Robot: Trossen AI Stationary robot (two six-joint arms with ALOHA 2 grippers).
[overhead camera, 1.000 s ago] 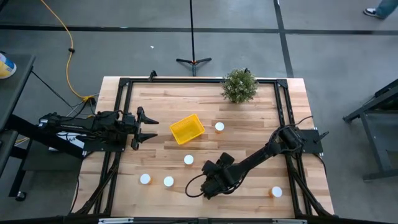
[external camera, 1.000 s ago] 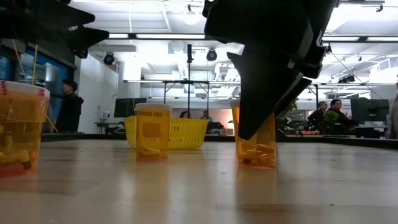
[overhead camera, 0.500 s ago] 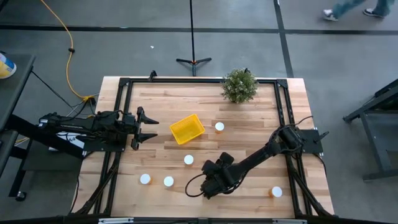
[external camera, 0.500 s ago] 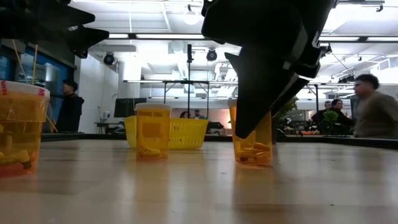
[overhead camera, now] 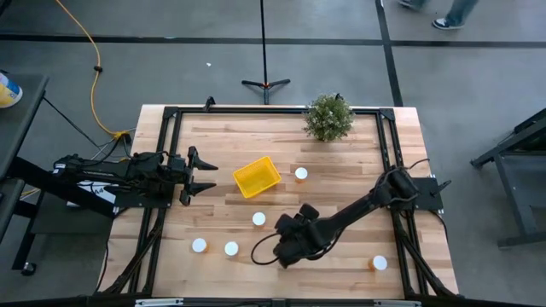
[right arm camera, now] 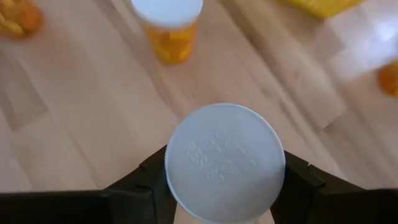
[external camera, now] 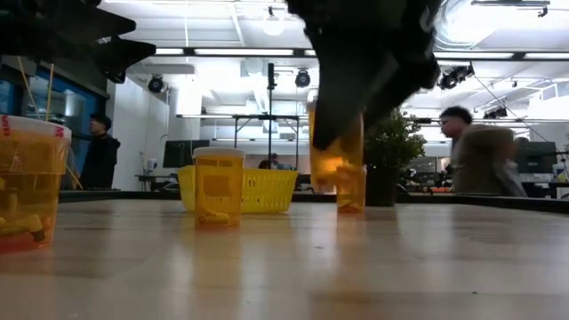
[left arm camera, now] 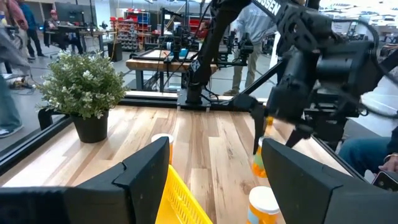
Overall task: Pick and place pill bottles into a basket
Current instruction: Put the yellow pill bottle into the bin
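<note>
My right gripper (overhead camera: pixel 281 249) is near the table's front middle, shut on a pill bottle (external camera: pixel 336 160) with an orange body and a white cap (right arm camera: pixel 225 163). Other bottles stand on their bases on the table: one (overhead camera: pixel 258 219) just beyond it, two (overhead camera: pixel 199 246) (overhead camera: pixel 231 249) to its left, one (overhead camera: pixel 380 263) at the near right and one (overhead camera: pixel 301 174) beside the yellow basket (overhead camera: pixel 256 176). My left gripper (overhead camera: pixel 207 176) waits open at the table's left edge, left of the basket. My right gripper pinches the bottle between its two fingers (right arm camera: pixel 146 183), which sit on opposite sides just below the cap's rim (right arm camera: pixel 174 186). The fingers come from above, pointing down. The bottle hangs upright, its base (external camera: pixel 331 180) lifted clear of the table.
A green potted plant (overhead camera: pixel 328 117) stands at the table's far edge, right of the middle. A black frame (overhead camera: pixel 166 153) runs along the table's sides. People move in the room beyond the table (external camera: pixel 476 160).
My right gripper has risen and gone a little toward the table's left edge with the bottle. The bottle stood on the table a second ago and now hangs upright, clear of it.
</note>
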